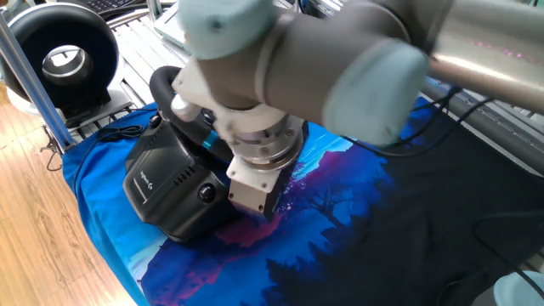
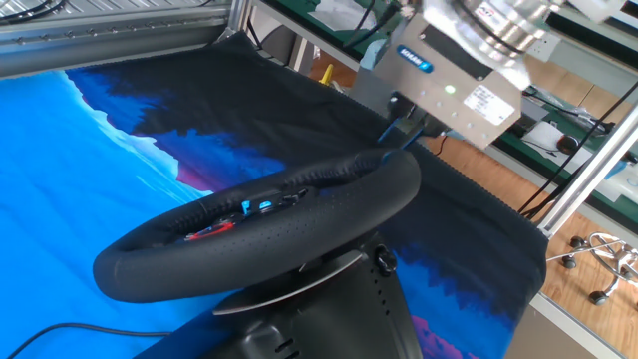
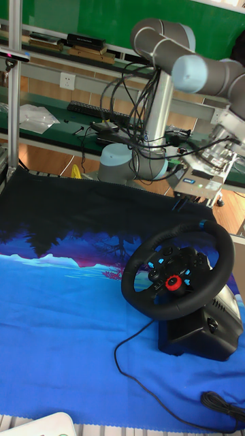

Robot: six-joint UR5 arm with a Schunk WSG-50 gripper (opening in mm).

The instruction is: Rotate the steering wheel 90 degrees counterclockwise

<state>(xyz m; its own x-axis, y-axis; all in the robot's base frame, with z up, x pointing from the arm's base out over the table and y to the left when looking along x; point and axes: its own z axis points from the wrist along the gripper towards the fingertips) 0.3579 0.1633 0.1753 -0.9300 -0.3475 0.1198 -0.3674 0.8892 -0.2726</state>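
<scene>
- Counter [image 3: 41, 381]: one, draped with a single cloth [image 3: 61, 320] printed with a blue, purple and black forest scene; it carries everything below.
- Robot arm [image 1: 340, 59]: one grey arm with pale blue joint caps, reaching over the counter and filling most of one fixed view.
- Steering wheel [image 3: 180, 277]: one, standing at the counter's edge on its bulky black base [image 1: 166, 183], tilted rim facing the tall fixed view. On the rim, one blue stripe mark [image 3: 202, 224] sits near the top, a little toward the right in the tall view. The hub shows one round red button [image 3: 175, 283] and several small blue-lit buttons around it; I cannot count those surely.
- Black ring-shaped device [image 1: 58, 58]: one, with a white centre, standing off the cloth well apart from the wheel, in the far corner of one fixed view.
- Claw [image 2: 404, 135]: one, hanging from a silver wrist block [image 2: 454, 85] at the far upper part of the rim, right beside the blue stripe. Dark fingers stop short of the rim there, but whether they are apart or together cannot be told.
- Black cable [image 3: 133, 371]: one, running from under the base across the blue cloth.
</scene>
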